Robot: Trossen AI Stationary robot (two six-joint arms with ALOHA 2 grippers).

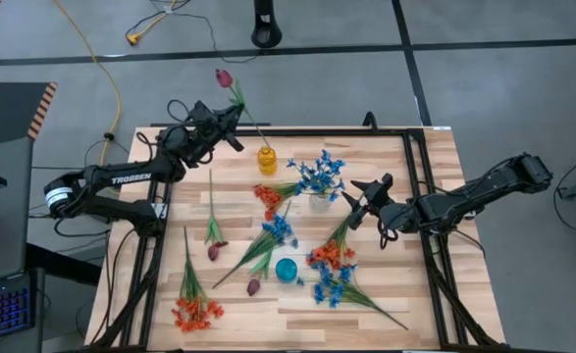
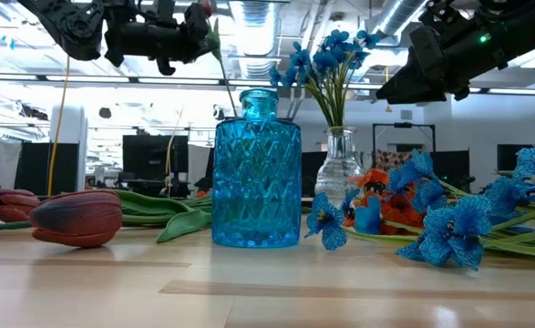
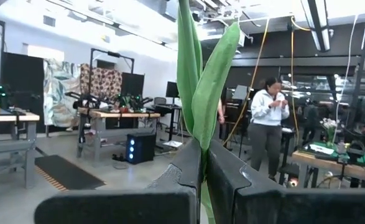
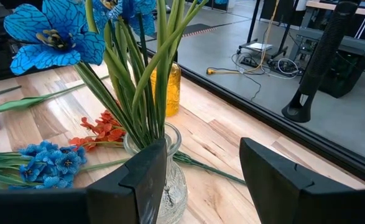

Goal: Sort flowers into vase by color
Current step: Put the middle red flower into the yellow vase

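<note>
Most of the sorting is still to do, judging by how much lies loose on the table (image 1: 425,294). At the near edge an orange-red spray (image 1: 195,312) lies at the left, with a mixed pile of blue and orange sprays (image 1: 333,279) nearer the right and a maroon bud (image 1: 254,286) between them. A little farther in stands the blue vase (image 1: 286,270), which looks empty from above, with another maroon bud (image 1: 213,251) to its left and a blue spray (image 1: 280,228) just beyond it. Past the middle, the clear vase (image 1: 319,202) already holds a bunch of blue flowers (image 1: 319,175), so blue is one colour under way; orange blossoms (image 1: 268,196) lie just left of it. The right gripper (image 1: 358,203), jaws partly open and holding nothing, sits just right of that vase. Farther back the yellow vase (image 1: 266,160) has a maroon tulip's stem in its mouth. At the far left the left gripper (image 1: 231,124) is clamped on the green stem of a maroon tulip (image 1: 224,76) raised over the table's far edge, its lower end in the yellow vase
</note>
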